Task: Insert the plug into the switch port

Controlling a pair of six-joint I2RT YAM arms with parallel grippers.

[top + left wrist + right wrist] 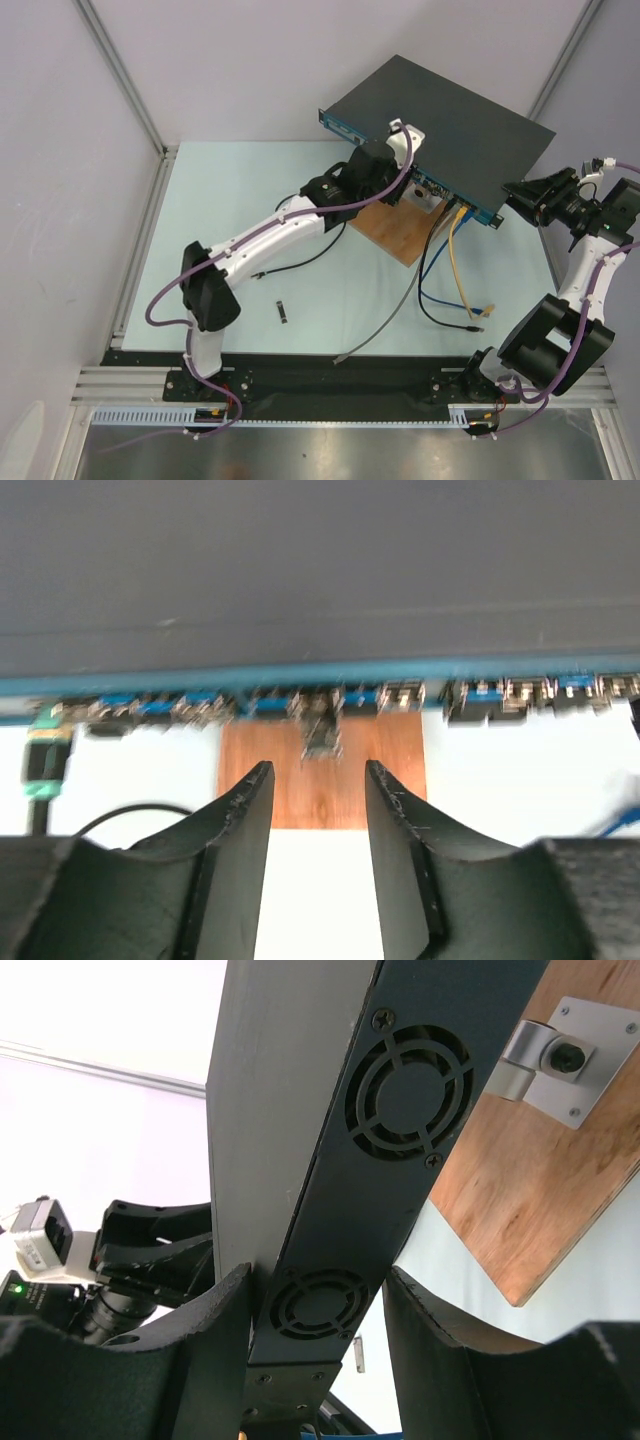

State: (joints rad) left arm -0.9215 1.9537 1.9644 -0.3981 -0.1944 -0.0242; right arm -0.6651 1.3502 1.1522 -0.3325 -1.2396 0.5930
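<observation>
A pale table (250, 200) runs out from my two bases, with grey walls and a metal frame around it. Near me on it lies a small black piece (283, 312). To its right is a loose tangle of cables: a grey cable (390, 320), a blue cable (430, 290) and a yellow cable (458, 265), all running up toward the switch.

My left arm reaches forward across the middle of the table. My left fingers (317, 772) are spread, with nothing between them. Through the gap I see the board (320, 790), brown wood lying flat under the front of the switch. Just beyond the tips, and apart from them, the plug (318, 730) sits at a socket in the blue front face. It is in line with the gap, but too blurred for me to say how deep it goes. A green plug (45, 765) hangs from the row far to the left.

My right arm bends up from the right side. My right fingers (318, 1275) pinch the end of the switch, one on each flat side, with the fan grilles between them. Past them a metal bracket (560, 1055) is screwed to the board.

The switch (440, 110) is held up above the far right of the table. It is set at an angle, with its front face toward my left arm and its front edge over the board.
</observation>
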